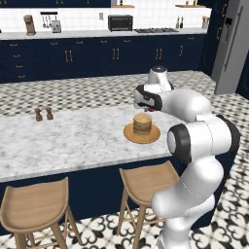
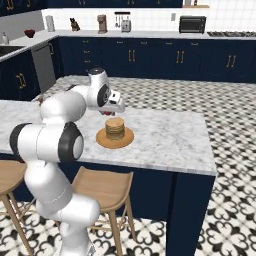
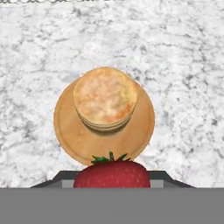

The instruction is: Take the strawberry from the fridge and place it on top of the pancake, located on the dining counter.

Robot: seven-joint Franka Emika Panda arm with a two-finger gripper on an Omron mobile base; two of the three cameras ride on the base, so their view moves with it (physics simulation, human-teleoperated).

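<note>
Strawberry (image 3: pixel 112 173) (lower half cut off) above pancake (image 3: pixel 105 101)

- Ahead of me, navy base cabinets (image 1: pixel 97 56) with gold handles run along the far wall under a pale countertop.
- A white tiled backsplash (image 1: pixel 82 19) rises above that countertop.
- On it I see a dark toaster oven (image 1: pixel 120 22), a coffee machine (image 1: pixel 30 25) and a cooktop (image 1: pixel 156 30).
- The floor (image 2: pixel 225 125) is black-and-white patterned tile.
- Wooden stools (image 1: pixel 146 181) stand below me.
- Two small brown shakers (image 1: pixel 44 114) sit on marble.
- Light is even and soft.
</note>
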